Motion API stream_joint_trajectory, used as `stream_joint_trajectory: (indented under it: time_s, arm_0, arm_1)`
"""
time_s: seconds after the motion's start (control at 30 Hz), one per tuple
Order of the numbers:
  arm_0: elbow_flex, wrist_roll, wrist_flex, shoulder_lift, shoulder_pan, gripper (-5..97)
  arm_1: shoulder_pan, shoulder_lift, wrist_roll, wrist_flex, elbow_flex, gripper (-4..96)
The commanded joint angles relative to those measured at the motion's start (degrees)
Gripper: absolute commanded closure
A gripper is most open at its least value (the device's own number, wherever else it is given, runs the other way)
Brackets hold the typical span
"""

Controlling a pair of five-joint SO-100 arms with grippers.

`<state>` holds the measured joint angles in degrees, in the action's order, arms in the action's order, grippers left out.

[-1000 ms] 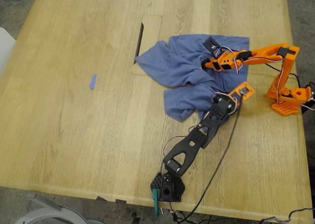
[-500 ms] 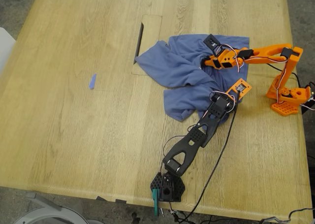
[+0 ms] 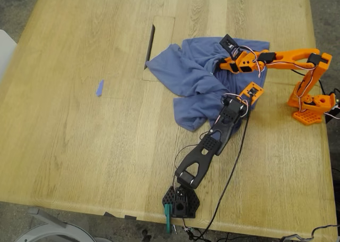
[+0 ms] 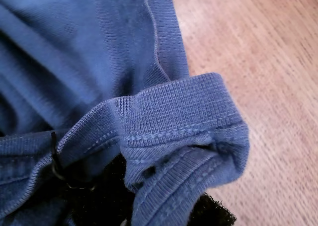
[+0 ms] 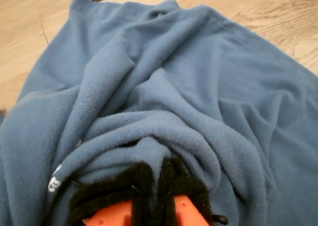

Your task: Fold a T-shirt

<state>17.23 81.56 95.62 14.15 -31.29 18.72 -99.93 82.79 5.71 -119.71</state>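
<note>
Slate-blue T-shirt [image 3: 196, 80] on pale oak table [image 3: 79, 146] — one arm orange [image 3: 287, 56], one black [image 3: 204, 151].

light oak table [image 3: 79, 146], grain running lengthwise, fills most of the exterior view; a rectangular cut-out panel [image 3: 159, 48] with a dark slot along one edge sits near its middle; a tiny blue scrap [image 3: 99, 88] lies toward the exterior view's left, well apart from the panel; grey floor [image 3: 16, 8] borders the table.
</note>
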Motion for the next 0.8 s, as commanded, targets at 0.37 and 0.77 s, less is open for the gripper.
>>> stream_joint_trajectory:
  time_s: [0.37, 0.77]
  arm_0:
    - [1.6, 0.3, 5.2, 21.2, 4.3, 92]
    - [1.6, -0.5, 9.3, 31.2, 7.1, 92]
  arm_1:
    - [-4.5, -6.4, 0.7, 3.5, 9.1, 91.2]
    - [-7.2, -8.2, 1.1, 6.4, 14.5, 91.2]
